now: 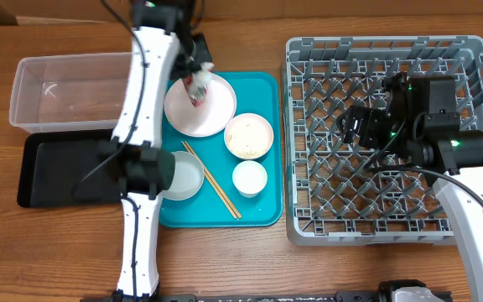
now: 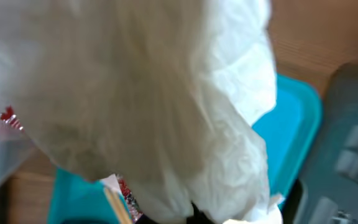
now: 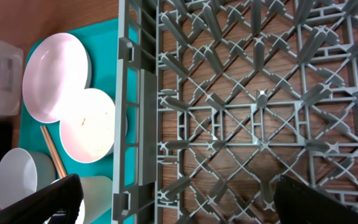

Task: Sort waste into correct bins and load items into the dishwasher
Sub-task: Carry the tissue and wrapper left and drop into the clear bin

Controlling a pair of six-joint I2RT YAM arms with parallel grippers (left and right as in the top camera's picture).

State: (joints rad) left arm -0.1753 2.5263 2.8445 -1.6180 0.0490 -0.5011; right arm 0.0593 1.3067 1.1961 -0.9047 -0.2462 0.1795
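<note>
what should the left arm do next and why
Probably lift and swing left to the clear tub: the left gripper seems to hold the napkin over the plate, and the tub lies just left of it.

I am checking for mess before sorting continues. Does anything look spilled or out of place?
Nothing is spilled or damaged. Only small scraps lie inside the bowl, and the chopsticks lie loose and slanted on the teal tray. The left gripper holds a crumpled napkin above the plate.

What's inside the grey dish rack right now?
No dishes visible in the dish rack, only bare pegs. The right hand, hovering above, hides part of its middle from overhead.
</note>
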